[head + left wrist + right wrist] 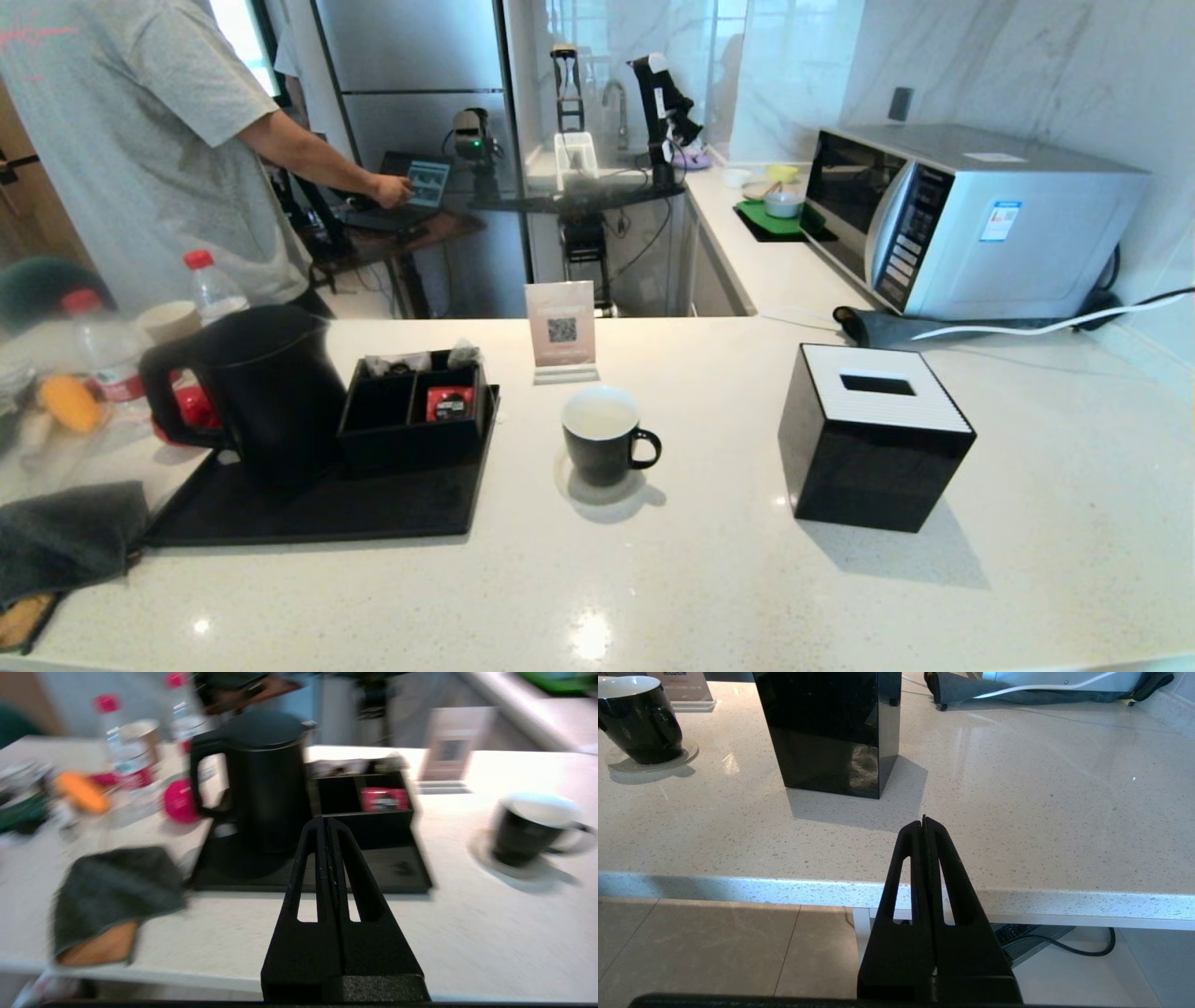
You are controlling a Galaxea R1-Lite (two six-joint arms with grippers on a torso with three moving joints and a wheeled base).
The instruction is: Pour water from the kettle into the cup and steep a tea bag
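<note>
Kettle [271,392]: I'm seeing it standing upright on the black tray [373,509], lid on, handle at nine o'clock.
Organizer [415,411]: holding a red sachet [449,403] in its three o'clock compartment.
Cup [605,437]: sitting at the tray's three o'clock, handle toward the tissue box [873,448].
Left gripper [326,826]: I'm holding it fingers pressed together, gripping nothing, short of the tray.
Right gripper [923,823]: parked off the counter's [1017,812] near edge, fingers together.

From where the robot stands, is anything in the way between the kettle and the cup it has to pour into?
Partly. The kettle stands on the black tray, and the compartment box sits beside it on the cup's side. Past the tray, bare counter leads to the cup.
</note>
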